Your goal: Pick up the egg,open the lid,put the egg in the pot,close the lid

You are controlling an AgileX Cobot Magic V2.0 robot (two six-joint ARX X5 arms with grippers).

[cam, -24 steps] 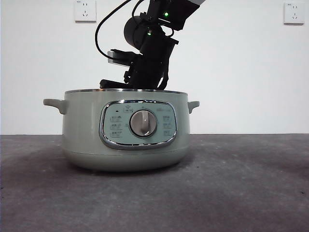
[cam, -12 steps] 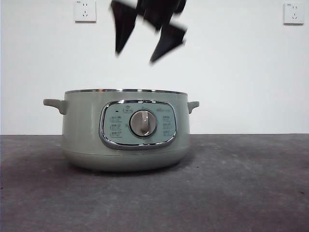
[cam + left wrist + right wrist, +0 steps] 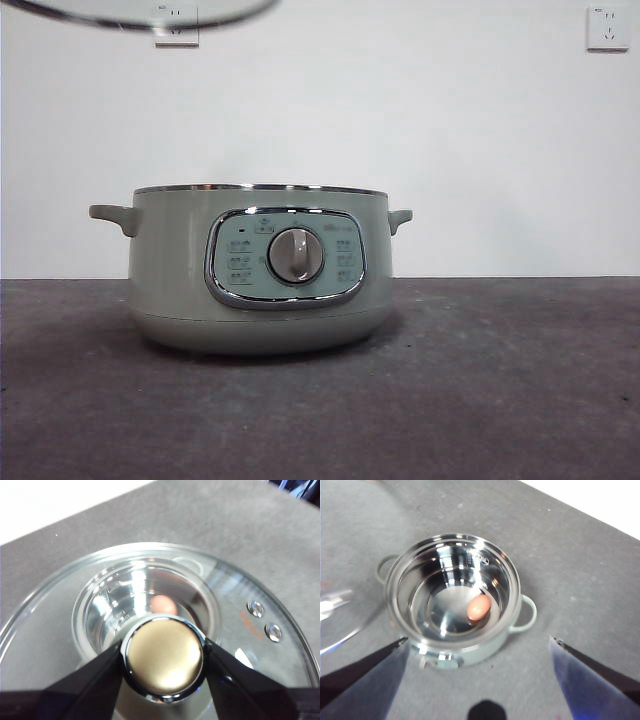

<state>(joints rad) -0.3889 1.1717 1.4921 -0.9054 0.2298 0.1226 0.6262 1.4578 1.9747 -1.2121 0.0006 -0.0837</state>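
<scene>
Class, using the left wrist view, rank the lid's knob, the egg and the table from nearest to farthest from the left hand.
1. The knob of the lid, clamped in the left hand.
2. The egg, below, seen through the glass, lying in the pot.
3. The table, beyond the lid's rim.

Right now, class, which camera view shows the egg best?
The right wrist view: the egg lies unobstructed on the open pot's floor. The left wrist view shows it only blurred through the lid. The front view hides it.
</scene>
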